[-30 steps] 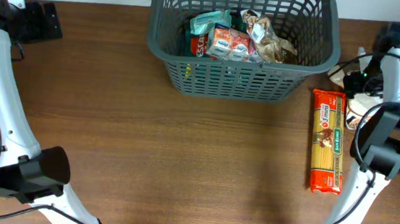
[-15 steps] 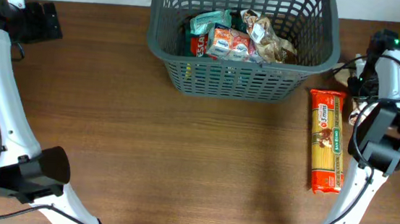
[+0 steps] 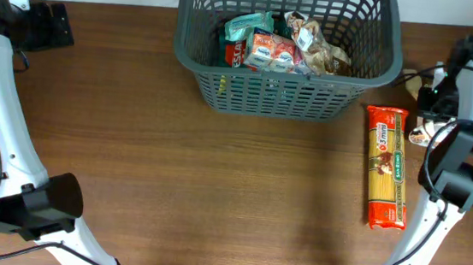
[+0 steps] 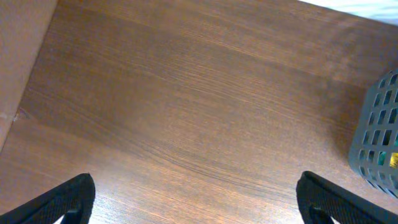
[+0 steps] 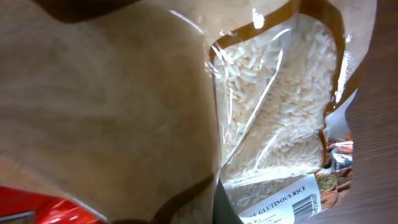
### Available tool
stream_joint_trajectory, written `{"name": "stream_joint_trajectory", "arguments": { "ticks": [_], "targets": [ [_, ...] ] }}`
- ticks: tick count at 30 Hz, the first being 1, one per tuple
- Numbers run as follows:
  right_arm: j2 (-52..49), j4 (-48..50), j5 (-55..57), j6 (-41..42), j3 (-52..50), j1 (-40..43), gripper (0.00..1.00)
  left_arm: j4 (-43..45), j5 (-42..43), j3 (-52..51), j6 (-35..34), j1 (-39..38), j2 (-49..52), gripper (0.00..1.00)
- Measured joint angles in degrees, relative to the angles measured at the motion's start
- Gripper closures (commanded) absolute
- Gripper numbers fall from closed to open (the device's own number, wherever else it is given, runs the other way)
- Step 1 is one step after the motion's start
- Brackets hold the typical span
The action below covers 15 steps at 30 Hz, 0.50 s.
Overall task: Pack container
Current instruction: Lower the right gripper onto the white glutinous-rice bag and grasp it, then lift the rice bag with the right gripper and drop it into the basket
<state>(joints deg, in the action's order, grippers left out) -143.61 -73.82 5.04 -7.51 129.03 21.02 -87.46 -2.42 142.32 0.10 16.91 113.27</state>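
Several packets [image 3: 269, 50] are already lodged in the basket [image 3: 282, 98] at the table's [image 3: 214, 191] far middle. The right wrist view is filled by a rice bag [image 5: 273, 106], and the right gripper is shut; the left gripper [image 4: 199, 202] is spread wide, empty. The bag should be gripped firmly and lifted clear of the rim, the spaghetti packet [image 3: 386, 167] left undisturbed.

Overhead straight down on table [image 3: 214, 191], left wrist sharing container [image 3: 285, 71] corner, right wrist tight against rice bag [image 5: 273, 106]
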Motion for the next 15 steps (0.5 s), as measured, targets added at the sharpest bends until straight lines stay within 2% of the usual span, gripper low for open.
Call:
{"name": "stream_joint_trajectory", "arguments": {
  "ticks": [6,15],
  "targets": [
    [0.28,-3.04,-10.82,4.09,4.92,2.32,0.96,0.02,0.0,0.0,0.0,0.0,0.0,0.01],
    [8.17,-4.15,-15.8,7.8,18.05,2.62,0.96,0.0,0.0,0.0,0.0,0.0,0.0,0.01]
  ]
}}
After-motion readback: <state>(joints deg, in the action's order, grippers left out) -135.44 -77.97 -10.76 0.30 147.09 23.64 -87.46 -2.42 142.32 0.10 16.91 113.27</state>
